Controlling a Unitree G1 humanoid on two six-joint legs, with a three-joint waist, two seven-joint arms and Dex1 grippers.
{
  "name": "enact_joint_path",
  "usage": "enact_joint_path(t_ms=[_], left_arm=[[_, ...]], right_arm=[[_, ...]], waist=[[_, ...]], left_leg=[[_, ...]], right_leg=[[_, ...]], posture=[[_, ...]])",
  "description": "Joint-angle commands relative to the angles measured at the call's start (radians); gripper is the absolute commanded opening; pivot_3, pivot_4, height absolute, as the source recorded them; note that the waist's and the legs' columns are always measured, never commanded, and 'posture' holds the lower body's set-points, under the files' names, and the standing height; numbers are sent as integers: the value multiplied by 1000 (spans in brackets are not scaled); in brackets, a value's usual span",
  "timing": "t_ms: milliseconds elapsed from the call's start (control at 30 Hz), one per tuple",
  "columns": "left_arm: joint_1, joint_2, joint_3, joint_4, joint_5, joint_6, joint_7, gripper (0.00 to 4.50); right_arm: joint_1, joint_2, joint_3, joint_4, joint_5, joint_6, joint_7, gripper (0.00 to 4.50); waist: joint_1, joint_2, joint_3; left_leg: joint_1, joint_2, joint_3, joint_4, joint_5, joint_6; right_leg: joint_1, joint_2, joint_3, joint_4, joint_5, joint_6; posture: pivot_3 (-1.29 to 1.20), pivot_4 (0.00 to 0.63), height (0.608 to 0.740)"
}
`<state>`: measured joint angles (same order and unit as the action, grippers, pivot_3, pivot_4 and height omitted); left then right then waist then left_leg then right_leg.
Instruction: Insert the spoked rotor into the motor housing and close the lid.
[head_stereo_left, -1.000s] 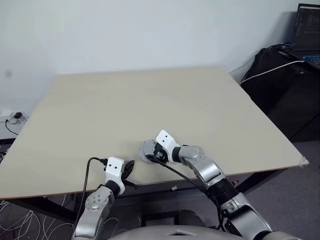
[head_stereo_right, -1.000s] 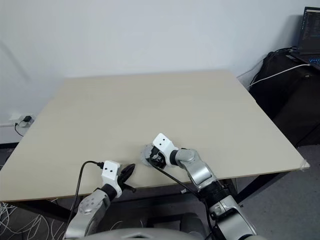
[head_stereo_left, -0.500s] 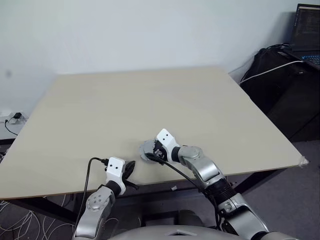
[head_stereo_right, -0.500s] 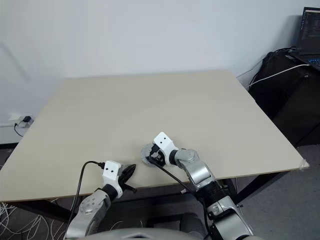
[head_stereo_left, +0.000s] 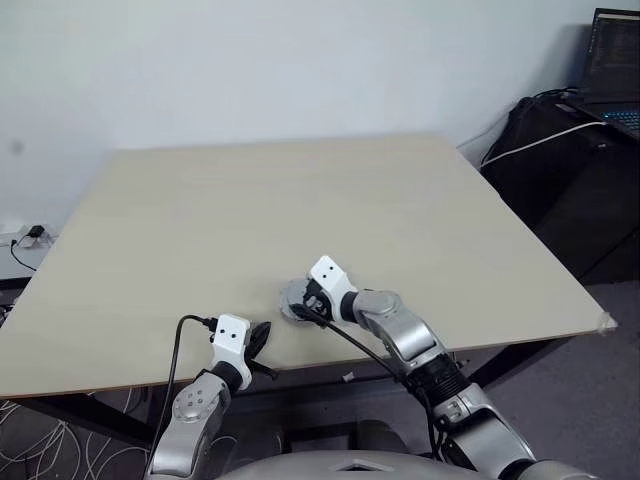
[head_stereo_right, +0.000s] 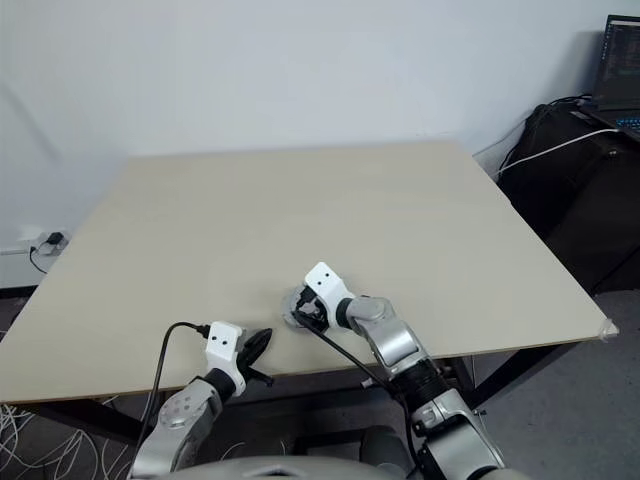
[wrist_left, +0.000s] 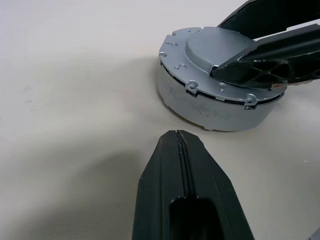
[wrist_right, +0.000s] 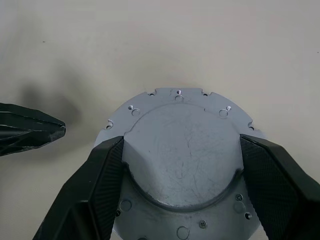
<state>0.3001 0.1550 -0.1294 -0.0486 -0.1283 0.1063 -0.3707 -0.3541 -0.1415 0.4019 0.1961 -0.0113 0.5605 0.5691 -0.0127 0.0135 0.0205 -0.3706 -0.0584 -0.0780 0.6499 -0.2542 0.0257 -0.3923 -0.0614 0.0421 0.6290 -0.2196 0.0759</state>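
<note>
Two grippers sit over the near edge of your table (head_stereo_left: 300, 200), and they stand very differently. Your right gripper (wrist_right: 182, 150) reaches in toward the left with its jaws spread wide, one black finger on each side of the raised round centre of the lid (wrist_right: 181, 145). Both fingers press against that boss, so you have the lid clamped by its middle; the jaws are as far apart as that raised part forces them to be.

The lid lies plain face up, light grey, with small screw holes around its rim. In the left wrist view you see it seated flat on a pale grey round body (wrist_left: 210, 107) of the same width, the two stacked flush and resting on the table top near the front edge, a little to the left of centre from your head cameras (head_stereo_left: 296, 298). Whether that body is the motor housing you cannot tell from its outside, and its contents are hidden under the lid.

Your left gripper (wrist_left: 178, 137) has its two fingers pressed together along their whole length, with nothing between them. It hovers low over the table just beside the stacked part, on its left, tip pointing at it but clear of it. From the right wrist view that closed tip (wrist_right: 55, 131) shows near the lid's rim, apart from it.
</note>
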Motion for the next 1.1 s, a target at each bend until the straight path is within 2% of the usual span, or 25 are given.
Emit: enact_joint_path(t_ms=[33, 567, 733, 867, 1100], left_arm=[[-11, -6, -7, -28, 2, -13, 3, 0], [-24, -11, -2, -7, 8, -36, 2, 0], [-97, -3, 28, 24, 16, -19, 27, 0], [-175, 10, 53, 31, -36, 61, -4, 0], [-343, 23, 118, 62, -172, 381, -43, 0]], right_arm=[[-2, -35, 28, 30, -36, 57, 9, 3207], [3, -61, 57, 14, -32, 88, 28, 3207], [5, -54, 61, 24, -35, 80, 13, 3207], [8, -51, 63, 23, -35, 80, 6, 3207], [14, -43, 58, 15, -31, 81, -5, 3207]], waist=[[0, 0, 0], [3, 0, 0], [3, 0, 0], [2, 0, -1], [0, -1, -1]], left_leg=[[0, 0, 0, 0, 0, 0], [0, -1, 0, -1, 0, 0], [0, -1, 0, -1, 0, 0], [0, -1, 0, -1, 0, 0], [0, -1, 0, -1, 1, 2]], right_leg=[[0, 0, 0, 0, 0, 0], [0, -1, 0, -1, -1, 0], [0, -1, -1, -1, -1, 0], [0, -1, -1, -1, -1, 0], [1, 0, -1, -1, -1, 1]], posture=[[0, 0, 740], [0, 0, 740], [0, 0, 740], [0, 0, 740], [0, 0, 740]])
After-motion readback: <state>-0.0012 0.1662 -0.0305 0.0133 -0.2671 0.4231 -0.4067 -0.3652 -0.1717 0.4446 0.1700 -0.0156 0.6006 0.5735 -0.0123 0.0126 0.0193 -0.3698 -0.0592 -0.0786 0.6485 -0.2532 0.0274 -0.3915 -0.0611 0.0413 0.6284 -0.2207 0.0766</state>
